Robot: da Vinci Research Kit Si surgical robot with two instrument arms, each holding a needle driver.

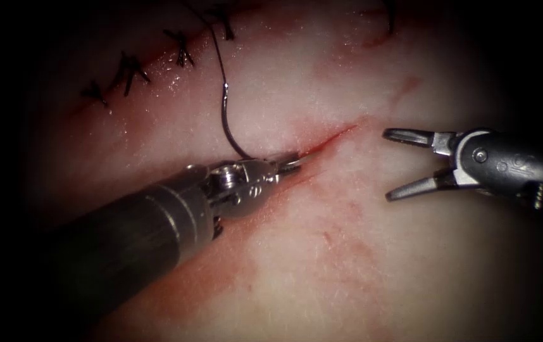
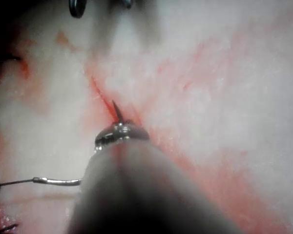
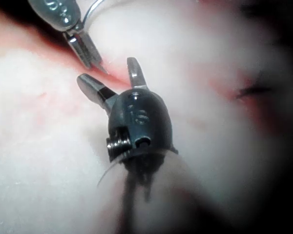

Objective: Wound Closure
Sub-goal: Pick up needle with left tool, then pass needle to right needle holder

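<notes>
Endoscope view: needle [image 1: 227,120] between left fingers [image 1: 287,163]

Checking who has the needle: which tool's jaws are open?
The right tool: its jaws are spread, holding nothing. The left tool is shut on the needle near its tip, at the cut.

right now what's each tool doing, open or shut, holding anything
Left tool: shut on the needle near its tip, at the cut; the needle is not in the tissue.
Right tool: open, holding nothing, right of the cut.

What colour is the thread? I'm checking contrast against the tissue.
Black thread, clearest in the endoscope view.
</notes>
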